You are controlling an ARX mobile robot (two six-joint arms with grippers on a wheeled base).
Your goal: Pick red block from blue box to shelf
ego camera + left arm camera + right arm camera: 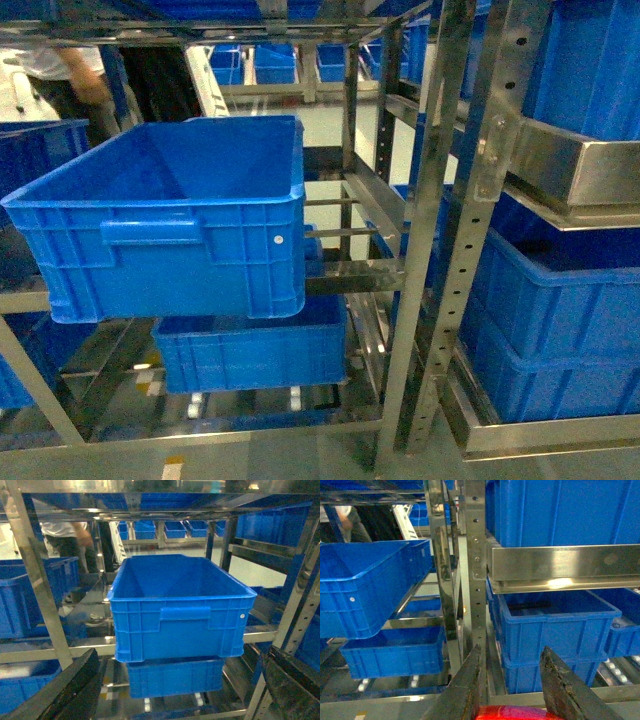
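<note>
In the right wrist view, the glossy red block shows at the bottom edge, held between the two dark fingers of my right gripper, which is shut on it. That gripper faces a perforated upright post of the steel shelf. My left gripper is open with nothing between its fingers, and it faces the shelf from a short distance. The shelf fills the head view, where neither gripper shows. A blue box is in view.
A bright blue ribbed crate juts out from a middle tier, with another below it. Stacked crates fill the right bay under a steel rail. A person stands behind the rack at the back left.
</note>
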